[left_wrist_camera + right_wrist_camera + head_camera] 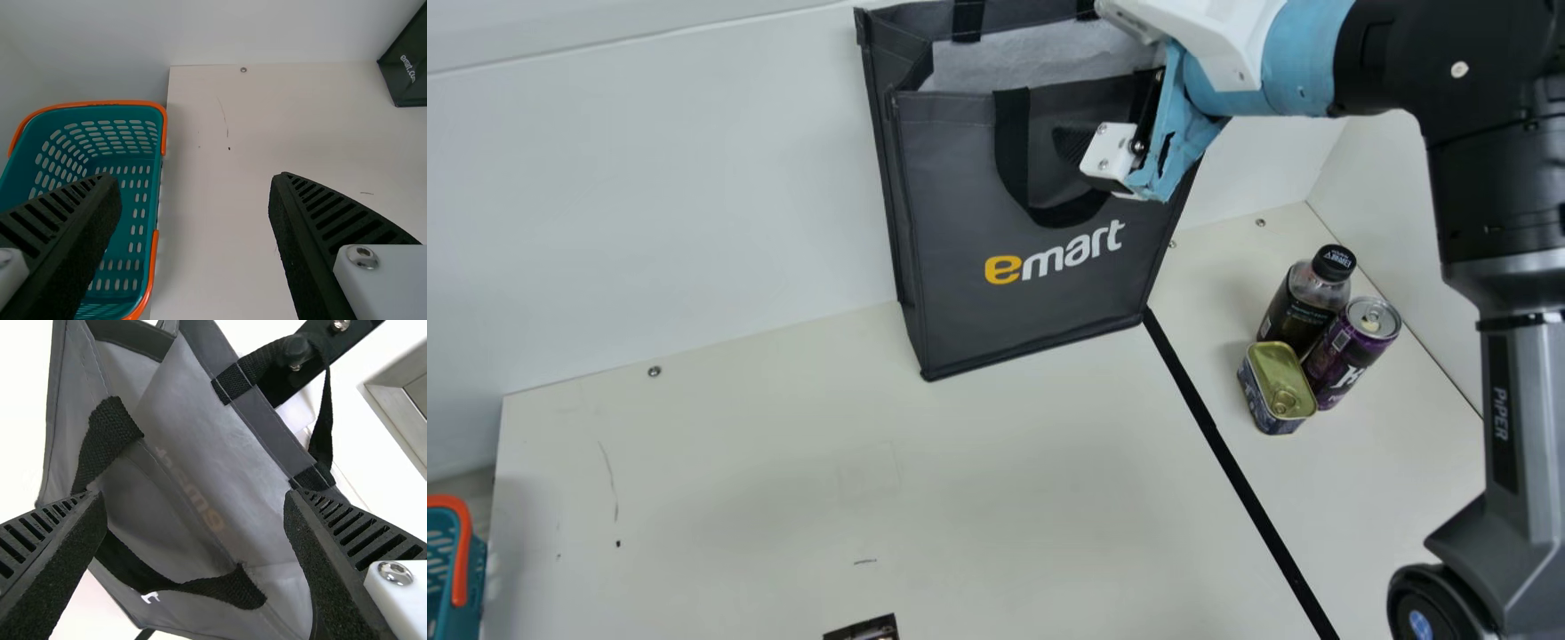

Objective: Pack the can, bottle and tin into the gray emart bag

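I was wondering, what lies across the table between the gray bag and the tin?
A black strip runs along the table between the bag and the tin, as the main view shows.

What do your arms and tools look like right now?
My right arm has black joints, a silver-gray link with pale lettering on a black strip, a light-blue covering towards the wrist and a white housing. My left tool and right tool match: two black ribbed fingers, with white mounts and silver screws.
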Available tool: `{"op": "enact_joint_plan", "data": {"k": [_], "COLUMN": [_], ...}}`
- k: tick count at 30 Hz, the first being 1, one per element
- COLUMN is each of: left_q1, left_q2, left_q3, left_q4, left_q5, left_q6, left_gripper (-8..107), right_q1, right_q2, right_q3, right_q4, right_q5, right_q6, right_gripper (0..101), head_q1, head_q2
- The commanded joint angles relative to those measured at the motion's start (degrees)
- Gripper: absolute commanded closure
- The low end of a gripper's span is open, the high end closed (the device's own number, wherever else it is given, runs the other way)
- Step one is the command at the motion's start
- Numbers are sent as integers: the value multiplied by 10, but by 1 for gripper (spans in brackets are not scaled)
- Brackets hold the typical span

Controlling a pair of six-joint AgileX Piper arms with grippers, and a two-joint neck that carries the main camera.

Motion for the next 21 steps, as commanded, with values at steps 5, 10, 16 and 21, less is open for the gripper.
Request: {"op": "enact_joint_plan", "data": {"k": [5, 10, 16, 21], "left_q1": [0, 0, 0, 0], "left_q2": [0, 0, 0, 0], "left_q3": [0, 0, 0, 0], "left_q4": [0, 0, 0, 0], "left_q5": [0, 0, 0, 0], "left_q6": [0, 0, 0, 0], "left_gripper": [9, 9, 9, 9], "right_q1": [-6, -8, -5, -1], "right_q2": [13, 23, 36, 48], "right_q3": [0, 5, 7, 6], "right_q4": [19, 35, 49, 54], "right_q5": [0, 0, 0, 0], "right_q6": [-44, -74, -105, -124], "right_gripper": [10, 10, 10, 10], "head_q1": [-13, -13, -13, -13], "head_q2": [-1, -1, -1, -1]}}
